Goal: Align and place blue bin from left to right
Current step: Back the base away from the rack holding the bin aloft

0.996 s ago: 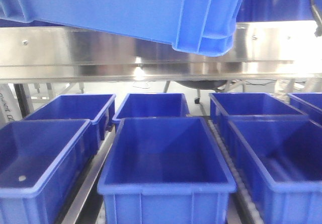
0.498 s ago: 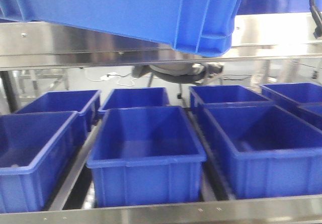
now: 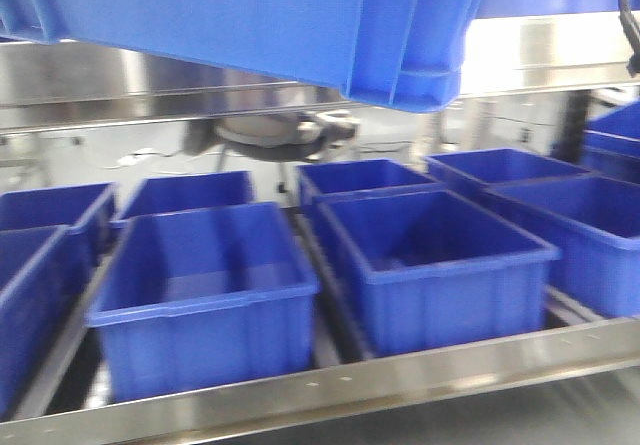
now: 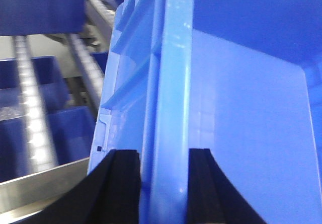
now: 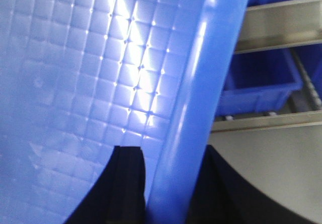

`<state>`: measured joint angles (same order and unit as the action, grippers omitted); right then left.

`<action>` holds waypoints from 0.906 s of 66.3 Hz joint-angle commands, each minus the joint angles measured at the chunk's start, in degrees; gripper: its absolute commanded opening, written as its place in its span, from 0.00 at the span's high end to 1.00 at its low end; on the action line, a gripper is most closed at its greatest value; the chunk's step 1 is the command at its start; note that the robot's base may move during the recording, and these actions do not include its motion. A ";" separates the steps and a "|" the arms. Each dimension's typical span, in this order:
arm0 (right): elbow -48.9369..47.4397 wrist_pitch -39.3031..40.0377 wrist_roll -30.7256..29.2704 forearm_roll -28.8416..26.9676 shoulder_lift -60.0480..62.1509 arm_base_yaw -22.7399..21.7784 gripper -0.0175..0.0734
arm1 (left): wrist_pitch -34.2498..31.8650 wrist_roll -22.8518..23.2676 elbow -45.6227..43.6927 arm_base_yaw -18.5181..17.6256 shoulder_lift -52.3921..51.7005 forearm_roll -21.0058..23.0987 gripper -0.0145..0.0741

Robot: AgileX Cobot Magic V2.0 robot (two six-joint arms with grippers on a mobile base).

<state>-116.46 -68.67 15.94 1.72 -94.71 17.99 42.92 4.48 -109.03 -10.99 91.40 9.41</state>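
Sliding leftward through the lower frame over the last second, the tubs (image 3: 200, 265) suggest travel to the right; the blue bin (image 3: 300, 25) hangs along the top edge; left gripper (image 4: 163, 158) and right gripper (image 5: 173, 156) each pinch its rim.

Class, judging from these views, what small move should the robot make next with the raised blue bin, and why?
Probably carry the blue bin rightward rather than lower it: the left gripper and right gripper clamp its rim, and the visible shelf beneath it already holds tubs.
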 commanded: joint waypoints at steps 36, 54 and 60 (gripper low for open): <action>-0.85 3.57 -1.83 -1.72 1.06 0.39 0.88 | -8.55 0.69 -1.29 -0.62 -1.32 4.39 0.96; -0.85 3.57 -1.83 -1.72 1.06 0.39 0.88 | -8.55 0.69 -1.29 -0.62 -1.32 4.39 0.96; -0.85 3.57 -1.83 -1.72 1.06 0.39 0.88 | -8.55 0.69 -1.29 -0.62 -1.32 4.39 0.96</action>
<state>-116.46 -69.43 15.94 1.51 -94.71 17.99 44.67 4.66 -109.03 -10.99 91.40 9.44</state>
